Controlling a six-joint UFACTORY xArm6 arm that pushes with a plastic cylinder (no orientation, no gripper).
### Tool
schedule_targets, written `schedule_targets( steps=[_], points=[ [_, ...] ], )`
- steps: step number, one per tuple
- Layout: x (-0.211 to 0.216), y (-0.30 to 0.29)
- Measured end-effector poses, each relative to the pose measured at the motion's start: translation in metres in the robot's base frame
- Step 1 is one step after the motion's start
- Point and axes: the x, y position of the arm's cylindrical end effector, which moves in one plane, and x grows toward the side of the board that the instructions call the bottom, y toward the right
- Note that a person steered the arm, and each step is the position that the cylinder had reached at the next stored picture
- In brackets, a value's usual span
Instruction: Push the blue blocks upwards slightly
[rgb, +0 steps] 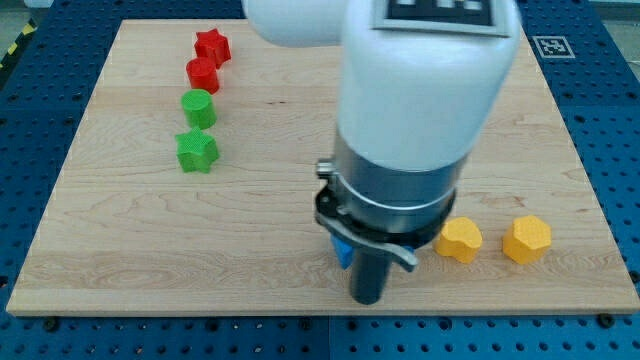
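Wooden board (120, 250): blue block (343, 253) mostly hidden.

My tip (368, 297) is right beside a blue block (342, 252), mostly hidden behind my arm. Two yellow blocks (460, 240) (527, 240) sit on the view's right.

Board: wooden table top (300, 130).
Upper left: red star (212, 46), red cylinder (202, 74), green cylinder (198, 107), green star (197, 151).
Lower right: yellow heart-like block (461, 240), yellow hexagon (527, 240).
Bottom centre: blue block (342, 250), mostly hidden.
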Motion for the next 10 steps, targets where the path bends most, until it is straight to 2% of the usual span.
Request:
schedule_targets(
  steps=[5, 7, 10],
  points=[
    [-0.014, -0.012],
    [-0.014, -0.082],
    [-0.012, -0.085]
  ],
)
